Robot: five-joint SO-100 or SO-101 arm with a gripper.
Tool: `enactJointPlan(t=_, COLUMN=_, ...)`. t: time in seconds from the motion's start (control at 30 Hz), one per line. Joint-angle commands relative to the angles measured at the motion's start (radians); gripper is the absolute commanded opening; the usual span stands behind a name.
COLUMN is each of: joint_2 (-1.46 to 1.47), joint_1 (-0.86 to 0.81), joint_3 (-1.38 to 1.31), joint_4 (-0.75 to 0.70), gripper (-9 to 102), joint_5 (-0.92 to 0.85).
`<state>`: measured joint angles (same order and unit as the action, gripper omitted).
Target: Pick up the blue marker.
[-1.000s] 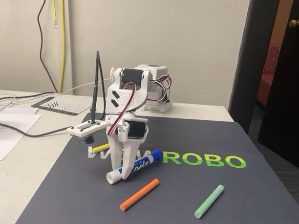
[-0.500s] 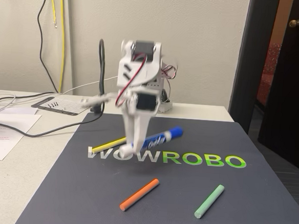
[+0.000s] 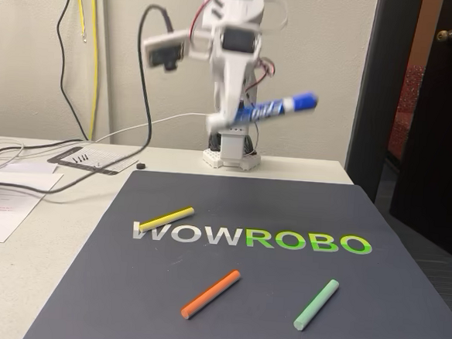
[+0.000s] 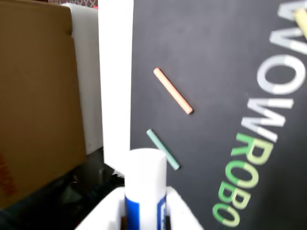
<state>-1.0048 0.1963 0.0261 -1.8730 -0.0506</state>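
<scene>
A dark grey mat (image 3: 279, 297) on the desk (image 3: 16, 279) reads "WOWROBO" in white and green. The white robot arm's fingers (image 3: 228, 117) clench a thick white marker with a blue label and blue cap (image 3: 275, 108), held high above the mat, cap tilted up to the right. Thin yellow (image 3: 166, 218), orange (image 3: 210, 293) and green (image 3: 316, 304) sticks lie on the mat.
</scene>
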Motion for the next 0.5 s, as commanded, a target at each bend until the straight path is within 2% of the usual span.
enactJointPlan(t=0.0, joint_2=-0.255, joint_1=0.026, joint_3=0.167, joint_4=-0.175, gripper=0, joint_5=0.097)
enactJointPlan(t=0.27, joint_2=-0.591, joint_1=0.057, joint_3=0.465, joint_4=-0.175, gripper=0, joint_5=0.245)
enactJointPlan(t=0.47, joint_2=-0.804, joint_1=0.097, joint_3=0.683, joint_4=-0.173, gripper=0, joint_5=0.293)
